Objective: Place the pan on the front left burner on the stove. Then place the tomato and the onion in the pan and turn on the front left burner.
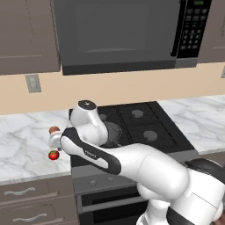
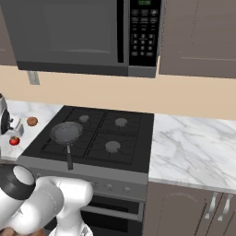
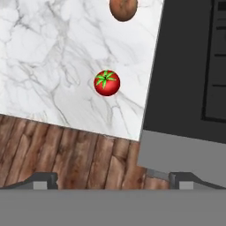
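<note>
Standing wide apart with nothing between them, the jaws look down on the marble bench to the left of the stove. In the hand view the two dark tips sit at the bottom edge, one over the wooden floor and one at the stove's grey front corner. The tomato lies on the bench above the gap between the tips, well clear of both, with its green stem top facing the camera. Farther along the bench, at the top edge of that view, lies the onion, apart from the tomato and close to the stove's black side.

From the left base view, the arm's white hand hangs over the bench edge just above the tomato, with the onion a little behind it, toward the wall. The right base view shows both on the bench left of the stove: the tomato nearer the front, the onion behind it.

The pan sits on the front left burner, which it covers, its long black handle pointing forward over the stove's front edge. In the left base view the pan is partly hidden behind the arm. The three other grey burner caps are bare. A dark microwave hangs above the stove.
</note>
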